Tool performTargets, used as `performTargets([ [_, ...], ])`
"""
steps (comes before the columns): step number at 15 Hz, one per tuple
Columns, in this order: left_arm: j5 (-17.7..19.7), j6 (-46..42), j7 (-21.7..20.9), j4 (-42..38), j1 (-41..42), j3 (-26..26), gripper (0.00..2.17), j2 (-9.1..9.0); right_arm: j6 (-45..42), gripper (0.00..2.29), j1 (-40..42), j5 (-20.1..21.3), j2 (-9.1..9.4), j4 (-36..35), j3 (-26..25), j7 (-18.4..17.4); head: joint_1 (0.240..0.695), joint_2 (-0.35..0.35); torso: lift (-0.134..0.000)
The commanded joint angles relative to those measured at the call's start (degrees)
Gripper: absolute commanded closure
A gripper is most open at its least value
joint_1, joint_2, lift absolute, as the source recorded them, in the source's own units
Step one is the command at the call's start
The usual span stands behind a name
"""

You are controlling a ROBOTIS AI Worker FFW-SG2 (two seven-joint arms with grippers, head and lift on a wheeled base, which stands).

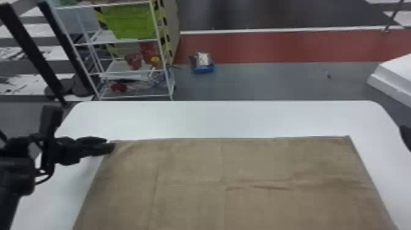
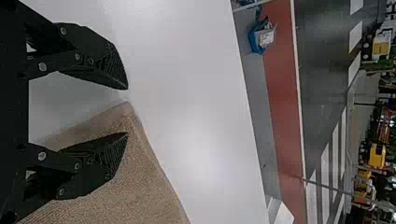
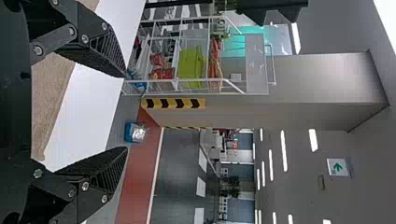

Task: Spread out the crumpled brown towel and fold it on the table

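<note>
The left gripper (image 1: 111, 145) is part open at the top left corner of the brown towel (image 1: 195, 202).
It grips nothing but may touch cloth. The towel lies spread, a bit wrinkled, low on the white table (image 1: 214, 119); a rack (image 1: 134, 97) stands upper left. The left arm (image 1: 16, 176) points right. The right gripper (image 1: 406, 137), right edge, is open and empty.

Head cam looks down, prob. farther; wrist cams share tbl (image 1: 214, 119).

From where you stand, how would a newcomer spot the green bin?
Look past the far left corner of the white table to the white rack. The bin sits on it, higher than some red containers. It is bright lime green and clearly larger than those red ones.
</note>
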Motion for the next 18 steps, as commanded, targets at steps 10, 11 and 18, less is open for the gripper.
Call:
performTargets([
  [10, 0.15, 1.34, 0.54, -1.25, -0.18, 0.00, 1.39, -1.72, -0.18, 0.39, 0.21, -1.15, -0.10, 0.17, -1.56, 0.28, 0.695, 0.066, -0.124],
  [11, 0.15, 2.04, 0.28, -2.74, 0.35, 0.53, 1.49, -1.72, -0.18, 0.39, -0.32, -0.62, -0.10, 0.35, -1.56, 0.19, 0.695, 0.065, -0.124],
  [18, 0.77, 7.14, -2.10, -11.36, 5.27, 4.04, 1.68, -1.99, 2.98, 0.26, -14.30, 11.94, -8.28, 11.42, 6.70, 3.36, 0.695, 0.066, -0.124],
])
